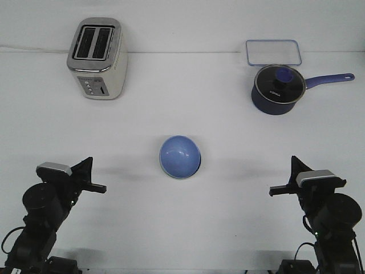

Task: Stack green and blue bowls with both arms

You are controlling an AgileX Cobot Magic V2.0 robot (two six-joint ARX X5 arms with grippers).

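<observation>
Centrally blue bowl [179, 156] (green rim beneath), left hand [91, 174], right hand [285, 178], grip states unclear.

A matte white tabletop [188, 228] meets a plain white wall [182, 23] behind, evenly lit with soft, faint shadows.

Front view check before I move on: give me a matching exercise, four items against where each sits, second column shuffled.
1. toaster
2. saucepan
3. blue bowl
4. clear container

A. table centre, between the arms
B. far left
C. far right, against the back edge
D. far right, just in front of the clear one

Pairs: 1-B, 2-D, 3-A, 4-C
</observation>
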